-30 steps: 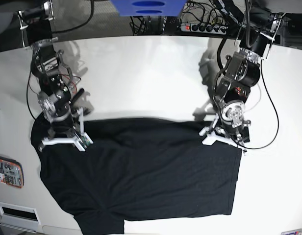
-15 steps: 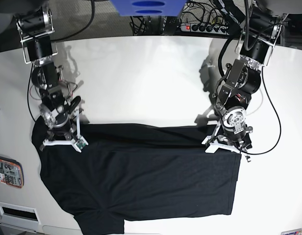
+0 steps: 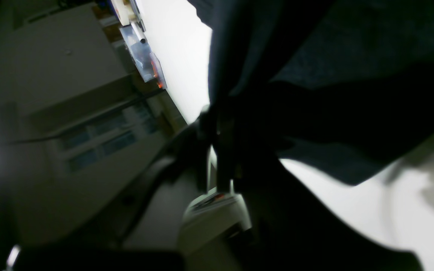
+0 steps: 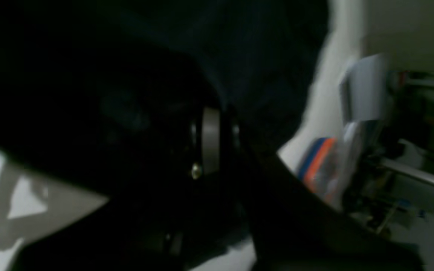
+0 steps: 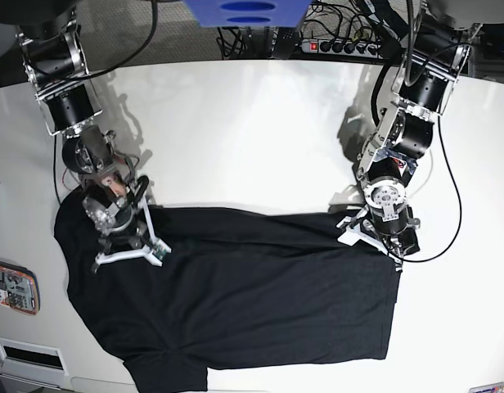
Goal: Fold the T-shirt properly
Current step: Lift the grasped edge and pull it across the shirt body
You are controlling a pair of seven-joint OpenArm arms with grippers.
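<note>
The T-shirt, plain black and limp, lies spread over the near half of the white table, one sleeve hanging toward the front edge at lower left and its far edge doubled into a low ridge running between the two arms. The cloth appears light and soft, likely to sag, drag and crease when lifted by a single point; it would best be taken at two well-separated places along one edge, near the corners, so that the fold line stays straight. The right gripper sits on the ridge at the base view's left, and the left gripper on the ridge at that view's right. In the left wrist view dark fabric drapes from the fingers, which suggests a pinch on the cloth; in the right wrist view fabric fills the frame about the mechanism, and a hold is probable but less plain. A power strip lies beyond the table's far edge, and an orange-marked device rests at the left margin.
</note>
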